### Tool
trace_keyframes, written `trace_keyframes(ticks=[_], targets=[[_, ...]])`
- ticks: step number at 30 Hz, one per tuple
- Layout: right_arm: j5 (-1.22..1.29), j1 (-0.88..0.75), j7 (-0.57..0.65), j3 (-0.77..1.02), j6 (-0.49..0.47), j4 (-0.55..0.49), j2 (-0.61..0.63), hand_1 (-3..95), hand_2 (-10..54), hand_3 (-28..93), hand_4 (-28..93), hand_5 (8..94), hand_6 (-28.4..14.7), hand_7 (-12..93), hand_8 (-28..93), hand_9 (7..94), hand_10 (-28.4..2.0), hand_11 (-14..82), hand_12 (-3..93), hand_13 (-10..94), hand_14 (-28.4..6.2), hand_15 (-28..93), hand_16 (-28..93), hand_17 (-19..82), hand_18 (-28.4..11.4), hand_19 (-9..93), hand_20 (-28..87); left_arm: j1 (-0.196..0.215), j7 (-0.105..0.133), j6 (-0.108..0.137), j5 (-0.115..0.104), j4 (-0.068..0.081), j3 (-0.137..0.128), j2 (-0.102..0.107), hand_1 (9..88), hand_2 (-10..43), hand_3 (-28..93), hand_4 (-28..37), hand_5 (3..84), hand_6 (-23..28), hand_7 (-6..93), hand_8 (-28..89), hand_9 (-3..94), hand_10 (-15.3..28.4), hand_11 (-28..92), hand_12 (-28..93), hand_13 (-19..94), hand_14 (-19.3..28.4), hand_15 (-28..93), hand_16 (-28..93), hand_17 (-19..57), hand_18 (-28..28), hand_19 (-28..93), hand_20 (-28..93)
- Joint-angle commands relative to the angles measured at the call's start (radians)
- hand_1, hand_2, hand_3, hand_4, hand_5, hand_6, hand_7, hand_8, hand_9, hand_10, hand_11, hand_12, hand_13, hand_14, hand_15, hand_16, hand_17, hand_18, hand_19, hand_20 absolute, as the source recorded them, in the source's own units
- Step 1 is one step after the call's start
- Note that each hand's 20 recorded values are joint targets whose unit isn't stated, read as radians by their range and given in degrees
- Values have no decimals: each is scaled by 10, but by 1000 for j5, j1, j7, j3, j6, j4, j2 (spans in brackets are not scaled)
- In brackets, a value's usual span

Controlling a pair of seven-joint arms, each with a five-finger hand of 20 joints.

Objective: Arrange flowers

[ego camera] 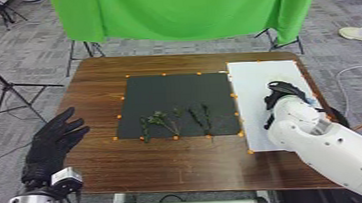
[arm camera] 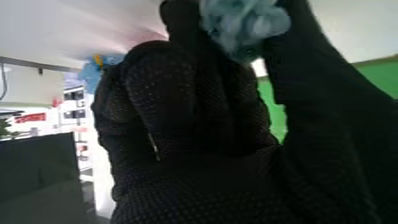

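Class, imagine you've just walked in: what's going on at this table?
The robot's right hand is over the white sheet, at a blue flower; I can't tell whether it has a grip. Green stems lie loose on the dark mat. The left hand is open, off to the left.

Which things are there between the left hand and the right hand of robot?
In the head view, between the left hand and the right hand lie brown table, the dark mat with green stems, and part of the white sheet.
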Motion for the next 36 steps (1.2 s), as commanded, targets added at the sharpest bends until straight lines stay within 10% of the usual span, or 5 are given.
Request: trace_keyframes(ticks=[1, 12, 25, 36], targets=[[-11, -20, 5, -26, 8, 24, 10, 513, -95, 796, -283, 721, -39, 308, -16, 867, -109, 138, 298, 794, -77, 715, 154, 397, -273, 932, 311, 12, -5, -5, -2, 4, 0, -5, 238, 51, 811, -215, 345, 86, 156, -105, 343, 202, 295, 99, 249, 267, 529, -95, -115, 235, 569, 38], [-81, 2, -27, -32, 84, -7, 13, 580, -95, 802, -283, 791, -17, 378, 21, 933, -82, 143, 341, 849, -49, 697, 175, 442, -256, 932, 368, 37, 23, 11, -11, -4, -12, 2, 239, 51, 809, -215, 346, 87, 157, -106, 343, 202, 295, 98, 249, 266, 529, -96, -115, 236, 570, 38], [-146, 97, -204, -22, 78, -162, -109, 572, -95, 830, -283, 807, -20, 368, 36, 937, -84, 159, 344, 857, -49, 699, 184, 452, -258, 932, 387, 101, 46, 31, -22, -20, -87, 2, 237, 50, 810, -215, 346, 86, 156, -105, 342, 201, 294, 99, 249, 267, 529, -94, -115, 236, 569, 38], [-112, 171, -348, -124, -15, -160, -414, 568, -95, 837, -283, 811, -21, 362, 40, 937, -85, 166, 343, 855, -50, 704, 188, 451, -257, 932, 395, 137, 36, 44, -17, -32, -140, -42, 237, 50, 810, -215, 345, 86, 156, -105, 343, 201, 295, 99, 249, 267, 528, -94, -115, 236, 569, 38]])
